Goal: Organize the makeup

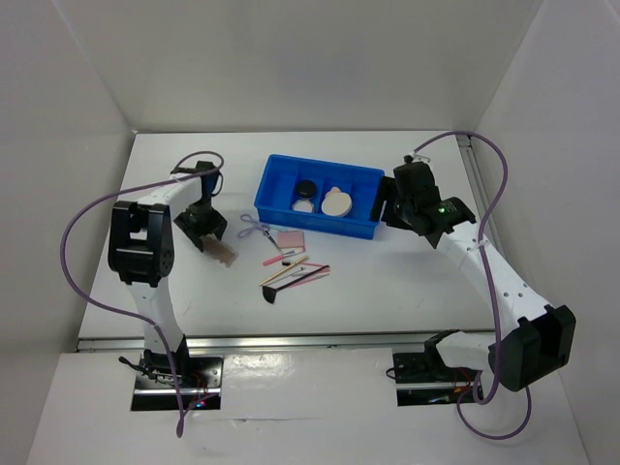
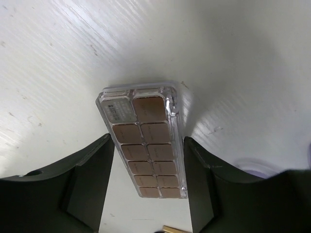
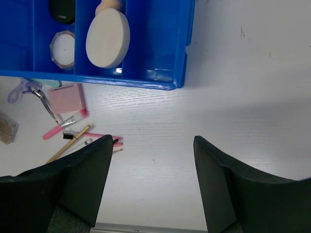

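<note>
My left gripper (image 1: 207, 234) (image 2: 148, 141) is shut on the brown-pink palette (image 2: 146, 145), a clear case of brown pans that sticks out tilted between the fingers (image 1: 224, 255). My right gripper (image 1: 386, 209) (image 3: 150, 145) is open and empty over bare table, by the blue tray's right front corner. In the tray (image 1: 363, 231) (image 3: 146, 80) lie the cream round puff (image 1: 335, 201) (image 3: 108, 39), the black round compact (image 1: 306, 188) (image 3: 62, 9) and a small white octagonal pot (image 3: 62, 48). The pink square pad (image 1: 291, 240) (image 3: 65, 98) and thin pink and wooden sticks (image 1: 295, 274) (image 3: 73, 141) lie on the table.
A small purple-handled tool (image 1: 253, 228) (image 3: 22, 90) lies just in front of the tray's left end. White walls close in the table on the left, back and right. A metal rail runs along the near edge (image 1: 291, 341).
</note>
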Available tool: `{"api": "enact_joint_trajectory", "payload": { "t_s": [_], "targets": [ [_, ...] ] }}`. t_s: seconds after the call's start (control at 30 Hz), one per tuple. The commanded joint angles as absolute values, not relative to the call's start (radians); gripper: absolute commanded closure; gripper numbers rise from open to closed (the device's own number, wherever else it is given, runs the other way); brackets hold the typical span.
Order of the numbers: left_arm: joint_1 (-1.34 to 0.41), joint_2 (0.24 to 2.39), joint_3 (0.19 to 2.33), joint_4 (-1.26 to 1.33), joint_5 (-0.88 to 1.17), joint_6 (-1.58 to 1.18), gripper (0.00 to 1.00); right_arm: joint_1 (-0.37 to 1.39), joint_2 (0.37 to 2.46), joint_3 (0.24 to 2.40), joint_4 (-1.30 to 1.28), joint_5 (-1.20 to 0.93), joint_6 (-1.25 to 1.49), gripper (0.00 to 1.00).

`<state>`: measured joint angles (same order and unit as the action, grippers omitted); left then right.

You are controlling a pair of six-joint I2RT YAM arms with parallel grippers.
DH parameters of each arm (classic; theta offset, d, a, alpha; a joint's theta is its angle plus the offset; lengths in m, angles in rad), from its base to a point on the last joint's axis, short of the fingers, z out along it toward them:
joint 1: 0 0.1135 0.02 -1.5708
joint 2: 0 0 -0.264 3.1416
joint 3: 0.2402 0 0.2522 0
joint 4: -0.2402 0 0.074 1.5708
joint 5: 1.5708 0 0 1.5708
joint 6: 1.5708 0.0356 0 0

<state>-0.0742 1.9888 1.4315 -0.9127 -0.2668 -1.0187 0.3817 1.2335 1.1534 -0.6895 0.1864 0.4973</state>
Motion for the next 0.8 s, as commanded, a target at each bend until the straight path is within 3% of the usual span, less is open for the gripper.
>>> {"api": "enact_joint_trajectory", "payload": {
  "t_s": [0.0,0.07,0.27,0.43,0.57,0.77],
  "targets": [
    [-0.067,1.896,1.491,-0.914,-0.301,-0.863,0.64,0.377,1.233,1.17,-0.657,0.187,0.495,0.25],
    [-0.083,1.864,1.526,-0.861,-0.267,-0.772,0.72,0.377,1.233,1.17,-0.657,0.187,0.495,0.25],
    [-0.182,1.75,1.608,-0.781,-0.206,-0.528,0.73,0.377,1.252,1.17,-0.637,0.187,0.495,0.25],
    [-0.245,1.718,1.669,-0.684,-0.042,-0.385,0.74,0.377,1.261,1.17,-0.637,0.187,0.495,0.25],
    [-0.336,1.769,1.758,-0.649,0.023,-0.325,0.81,0.377,1.261,1.17,-0.637,0.187,0.495,0.25],
    [-0.425,1.971,1.989,-0.66,0.066,-0.264,0.81,0.368,1.27,1.17,-0.637,0.187,0.495,0.25]
  ]
}}
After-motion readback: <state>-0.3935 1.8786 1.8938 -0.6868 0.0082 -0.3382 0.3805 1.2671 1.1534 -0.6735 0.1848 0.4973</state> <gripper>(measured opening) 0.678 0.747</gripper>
